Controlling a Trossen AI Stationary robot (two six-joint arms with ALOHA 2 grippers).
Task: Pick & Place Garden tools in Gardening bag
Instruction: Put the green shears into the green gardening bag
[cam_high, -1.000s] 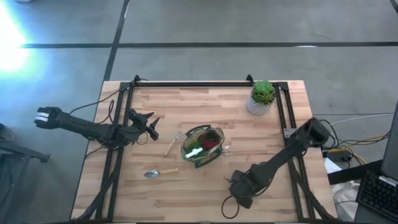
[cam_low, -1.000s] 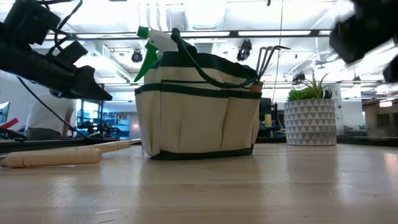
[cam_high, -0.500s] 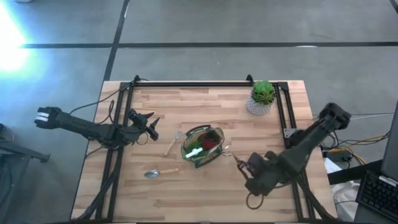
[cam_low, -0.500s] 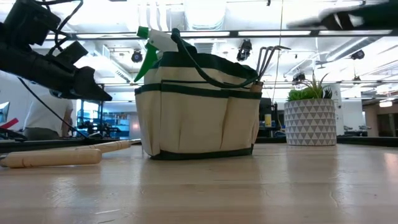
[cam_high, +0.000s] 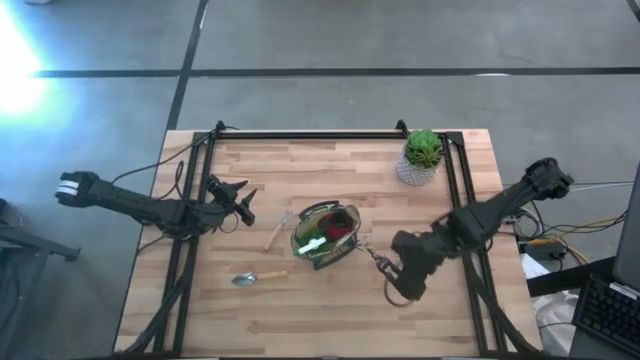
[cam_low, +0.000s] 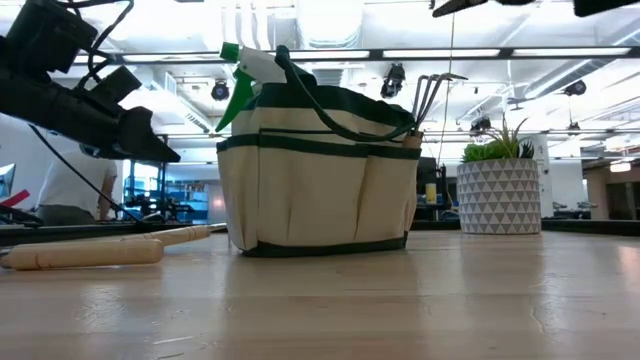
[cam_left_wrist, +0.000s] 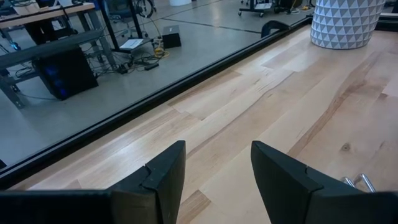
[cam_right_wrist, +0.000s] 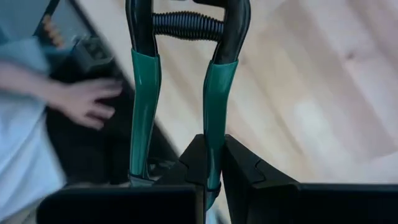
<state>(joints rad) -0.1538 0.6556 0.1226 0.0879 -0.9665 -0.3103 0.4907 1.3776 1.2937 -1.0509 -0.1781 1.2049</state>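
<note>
The olive-tan gardening bag (cam_high: 325, 236) stands on its base mid-table, with a bright green piece and a red piece inside; in the low view (cam_low: 318, 170) a green sprayer and metal tines stick out of it. A wooden-handled fork (cam_high: 277, 229) and a metal trowel (cam_high: 257, 277) lie flat to the bag's left. My right gripper (cam_high: 383, 263) is just right of the bag, shut on the green-handled pruning shears (cam_right_wrist: 180, 81). My left gripper (cam_high: 246, 201) is open and empty, left of the fork. My right gripper pinches one green handle of the shears (cam_right_wrist: 213, 158) between its two fingers, near that handle's free end. The other handle (cam_right_wrist: 142, 112) stands free beside the fingers. The shears reach out ahead of the fingers, lifted clear of the table.
A green plant in a white patterned pot (cam_high: 421, 157) stands at the far right. A black frame rail (cam_high: 310, 134) runs along the far edge and down both sides. A person's hand (cam_right_wrist: 87, 101) shows beyond the table in the right wrist view.
My right gripper has risen from near the table's front edge and gone toward the far edge, to just right of the bag, carrying the shears. In the low view the arm has climbed to the picture's top.
</note>
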